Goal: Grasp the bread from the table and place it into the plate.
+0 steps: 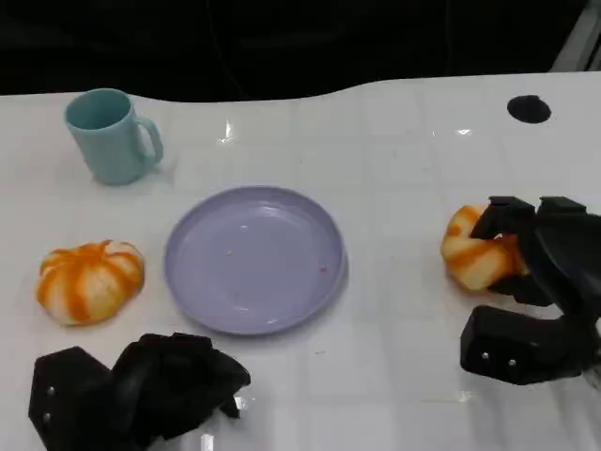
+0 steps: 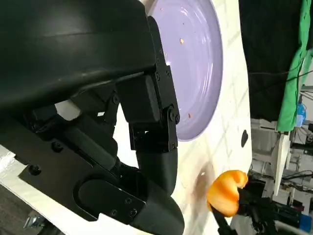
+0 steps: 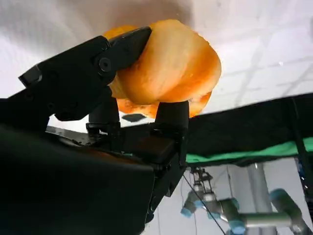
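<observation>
Right hand is gripping the bread, its black fingers closing around the orange-and-white roll from both sides, as the right wrist view is showing clearly. Bread is sitting well to the right of the plate, apart from it, and whether it is touching the table I cannot tell. Left hand is lying in front of the plate toward its left, fingers curling inward and holding nothing. Another roll is resting on the table to the left of the plate, near but not touching. Farther back and left of the plate, a mug is standing upright, handle pointing right.
</observation>
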Tool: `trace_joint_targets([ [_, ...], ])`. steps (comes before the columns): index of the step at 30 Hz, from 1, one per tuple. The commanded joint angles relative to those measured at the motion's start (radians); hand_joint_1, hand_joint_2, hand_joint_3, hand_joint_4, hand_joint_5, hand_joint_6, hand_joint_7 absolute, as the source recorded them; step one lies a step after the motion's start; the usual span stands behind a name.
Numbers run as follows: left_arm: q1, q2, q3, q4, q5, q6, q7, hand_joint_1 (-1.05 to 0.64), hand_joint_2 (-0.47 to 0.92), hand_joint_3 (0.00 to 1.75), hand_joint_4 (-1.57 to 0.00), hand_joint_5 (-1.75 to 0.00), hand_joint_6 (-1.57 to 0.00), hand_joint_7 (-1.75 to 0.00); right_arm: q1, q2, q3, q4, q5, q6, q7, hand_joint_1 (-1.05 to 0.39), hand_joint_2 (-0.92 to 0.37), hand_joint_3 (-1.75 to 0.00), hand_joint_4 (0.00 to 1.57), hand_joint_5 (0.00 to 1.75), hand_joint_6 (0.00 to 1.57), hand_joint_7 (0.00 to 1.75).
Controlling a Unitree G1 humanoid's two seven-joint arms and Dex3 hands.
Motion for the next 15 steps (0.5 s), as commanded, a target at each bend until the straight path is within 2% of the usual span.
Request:
trace_joint_targets([
  [1,0.004,0.012,0.002,0.011,0.005,-0.001,0.001,-1.05,0.64,0.25,-0.89,-1.51,-1.52,-0.39,0.006,0.002,-0.012,-0.068,0.025,-0.054,-0.028,0.01,-0.55,-0.77,0.95,1.75,0.80,1.61],
  [2,0.003,0.012,0.002,0.012,0.004,-0.001,0.000,-1.05,0.63,0.25,-0.89,-1.51,-1.52,-0.39,0.009,0.005,-0.013,-0.083,0.029,-0.062,-0.022,0.01,-0.40,-1.06,0.95,1.75,0.82,1.60],
  [5,-0.002,0.011,0.003,0.019,0.008,-0.006,0.006,-1.05,0.64,0.25,-0.89,-1.51,-1.52,-0.39,0.014,0.020,-0.014,-0.135,0.043,-0.074,0.005,0.00,-0.29,-1.28,0.96,1.75,0.82,1.62],
  [10,-0.005,0.014,0.006,0.026,0.009,-0.012,0.003,-1.05,0.63,0.25,-0.90,-1.51,-1.53,-0.39,0.013,0.057,-0.001,-0.179,0.047,-0.098,0.022,0.01,-0.26,-1.34,0.99,1.75,0.84,1.61],
  [15,0.001,0.014,0.008,0.024,0.006,-0.014,0.000,-1.05,0.63,0.25,-0.90,-1.51,-1.53,-0.39,-0.002,0.096,0.020,-0.192,0.029,-0.114,0.021,-0.04,-0.21,-1.45,1.01,1.75,0.86,1.59],
])
